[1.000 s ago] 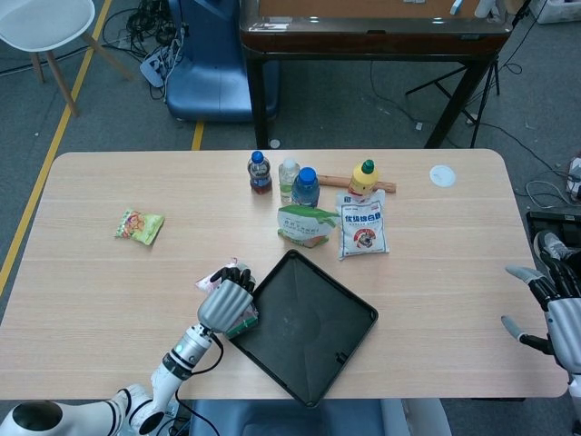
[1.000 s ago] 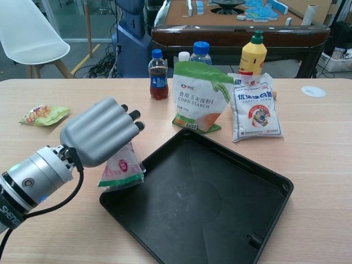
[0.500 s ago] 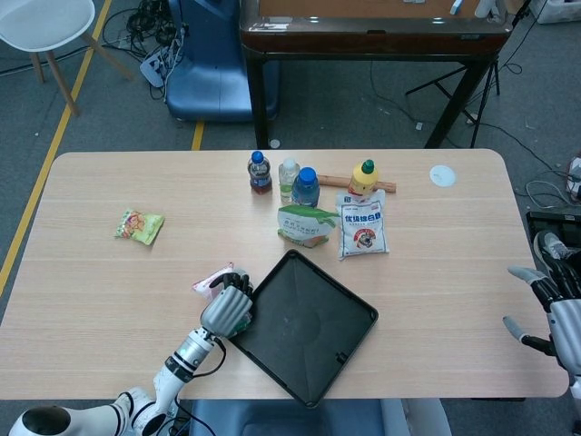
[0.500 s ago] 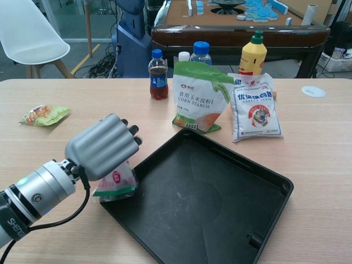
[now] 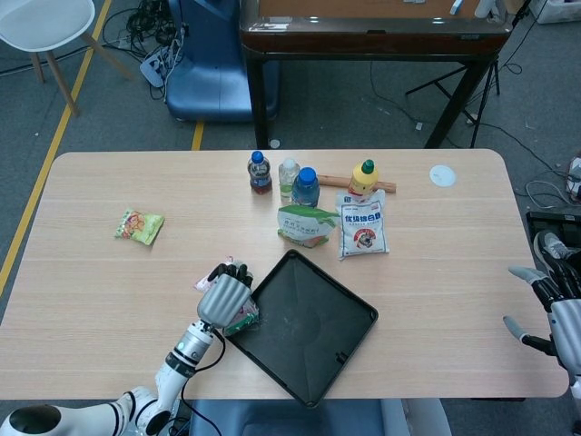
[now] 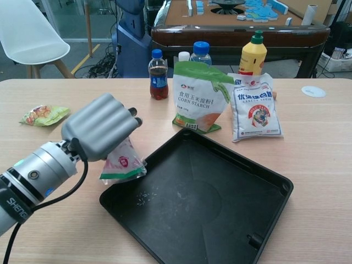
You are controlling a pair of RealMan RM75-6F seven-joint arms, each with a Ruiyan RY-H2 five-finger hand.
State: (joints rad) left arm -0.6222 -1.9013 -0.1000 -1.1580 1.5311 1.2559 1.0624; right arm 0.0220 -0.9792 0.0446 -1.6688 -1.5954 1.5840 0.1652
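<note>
My left hand (image 5: 222,295) (image 6: 100,133) grips a small pink and white packet (image 6: 123,163) (image 5: 241,317) with a green edge, held just above the left rim of the black tray (image 5: 309,350) (image 6: 220,220). The packet hangs below my curled fingers at the tray's near-left corner. Small white grains lie on the tray floor beside it. My right hand (image 5: 556,304) hovers open past the table's right edge, fingers spread, holding nothing.
Behind the tray stand a corn starch bag (image 6: 199,98), a white powder bag (image 6: 257,108), a cola bottle (image 6: 158,75), a blue-capped bottle (image 6: 200,51) and a yellow bottle (image 6: 252,54). A green snack bag (image 6: 44,115) lies far left. A white lid (image 5: 442,175) sits far right.
My left hand dipped toward the table with the packet, then lifted back up and tilted it at the tray's rim. White grains now lie in the tray. The right hand stayed still.
</note>
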